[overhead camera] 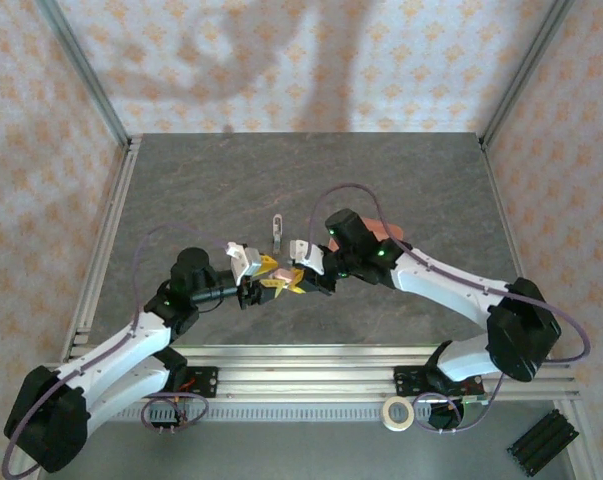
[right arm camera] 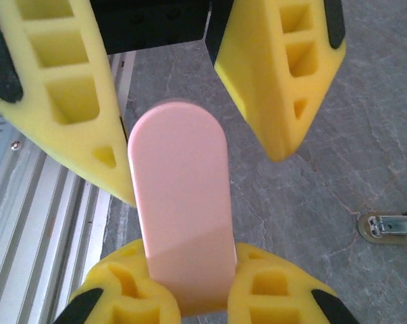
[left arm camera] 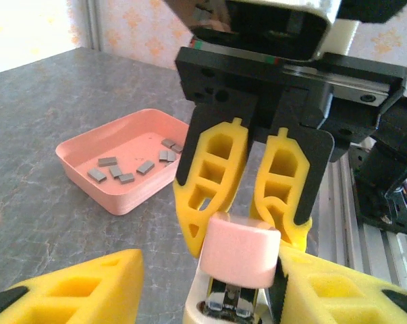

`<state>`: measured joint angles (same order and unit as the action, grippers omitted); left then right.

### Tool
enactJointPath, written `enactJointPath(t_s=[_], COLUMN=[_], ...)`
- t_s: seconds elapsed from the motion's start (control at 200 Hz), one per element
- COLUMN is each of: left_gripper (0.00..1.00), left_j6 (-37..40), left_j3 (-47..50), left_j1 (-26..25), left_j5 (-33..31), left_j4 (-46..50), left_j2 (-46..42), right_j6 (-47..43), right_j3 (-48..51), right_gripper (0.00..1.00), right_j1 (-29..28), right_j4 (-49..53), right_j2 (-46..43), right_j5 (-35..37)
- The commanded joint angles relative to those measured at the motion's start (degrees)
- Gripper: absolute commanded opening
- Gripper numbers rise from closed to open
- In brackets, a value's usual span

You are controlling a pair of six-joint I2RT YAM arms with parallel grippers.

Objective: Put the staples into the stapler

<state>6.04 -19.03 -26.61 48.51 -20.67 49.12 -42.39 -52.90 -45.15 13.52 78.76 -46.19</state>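
Note:
The pale pink stapler [right arm camera: 179, 202] is held in the air between the two arms, low over the near middle of the table [overhead camera: 181, 190]. My right gripper [right arm camera: 190, 270] is shut on one end of it. My left gripper [left arm camera: 210, 270] stands open around the other end [left arm camera: 240, 250]: one finger [left arm camera: 345, 290] touches the stapler and the other [left arm camera: 75, 290] is well apart from it. Silvery metal shows under the pink top [left arm camera: 233, 300]. Several grey staples [left arm camera: 125, 169] lie in a salmon-pink tray [left arm camera: 88, 177] on the table beyond.
A small silvery metal piece [overhead camera: 277, 230] lies on the table just beyond the grippers, also in the right wrist view [right arm camera: 391, 226]. The pink tray [overhead camera: 389, 232] is partly hidden behind the right arm. A tape roll [overhead camera: 398, 412] sits on the near rail.

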Motion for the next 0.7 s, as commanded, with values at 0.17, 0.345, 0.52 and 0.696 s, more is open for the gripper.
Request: enactJointPath(t_s=[0.17,0.345,0.52,0.696], left_gripper=[0.52,0.53,0.48,0.41], left_j6=[1.4,0.5,-1.8,0.0], left_j3=[0.9,0.6,0.6,0.2], left_j1=[0.0,0.0,0.0,0.0], left_j5=[-1.5,-1.7,-0.4,-1.2], left_j4=[2.4,0.8,-1.3,2.2], left_j2=[-2.8,-2.0,-0.3,-0.6], right_j6=[-0.1,-2.4,-2.6,-2.0], right_j3=[3.4,2.6,1.8,2.6], right_gripper=[0.03,0.03,0.03,0.03], right_j1=[0.2,0.1,-0.2,-0.2], right_j4=[-1.9,0.6,0.2,-1.6], right_j2=[-3.9,-3.7,-2.8,-3.7], right_j5=[2.0,2.1,1.2,0.6])
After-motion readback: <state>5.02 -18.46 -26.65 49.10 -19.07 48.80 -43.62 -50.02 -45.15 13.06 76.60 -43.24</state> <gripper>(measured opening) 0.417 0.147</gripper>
